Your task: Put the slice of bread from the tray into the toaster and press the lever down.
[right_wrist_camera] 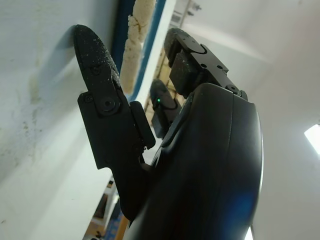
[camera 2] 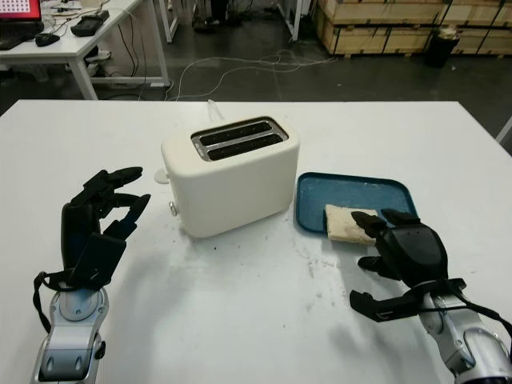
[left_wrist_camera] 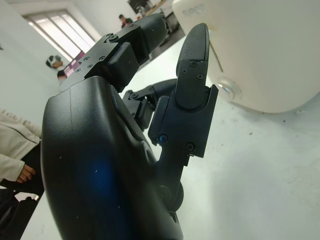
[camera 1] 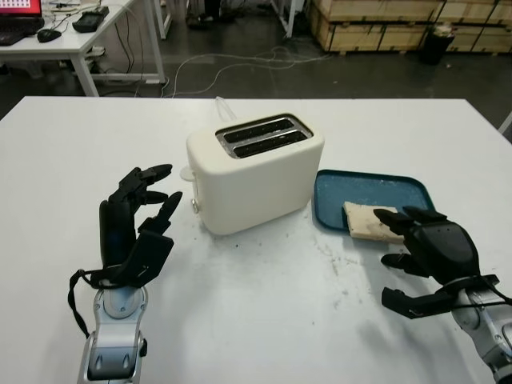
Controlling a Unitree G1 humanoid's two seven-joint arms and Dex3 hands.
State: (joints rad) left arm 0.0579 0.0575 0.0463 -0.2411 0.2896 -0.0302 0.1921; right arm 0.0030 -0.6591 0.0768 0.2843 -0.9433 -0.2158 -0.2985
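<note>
Nearest the table's (camera 1: 264, 320) front edge, toward its right corner, the right hand (camera 1: 428, 256) hovers palm down at the tray's (camera 1: 372, 188) near rim, open and holding nothing; its fingertips (camera 1: 392, 216) reach over the near end of the bread (camera 1: 364, 220), though contact cannot be confirmed. Toward the front left, the left hand (camera 1: 136, 228) points forward, tipped slightly up, palm toward the toaster (camera 1: 254, 172), open and empty, just beside the toaster's left end without touching it. Bread rests on the blue tray's near rim, jutting out over it. Tray sits right of the toaster, close beside it. Toaster, cream, stands mid-table, its two slots (camera 1: 264, 134) open upward. Raised lettering on the toaster (left_wrist_camera: 195, 10) in the left wrist view is too faint to read.
</note>
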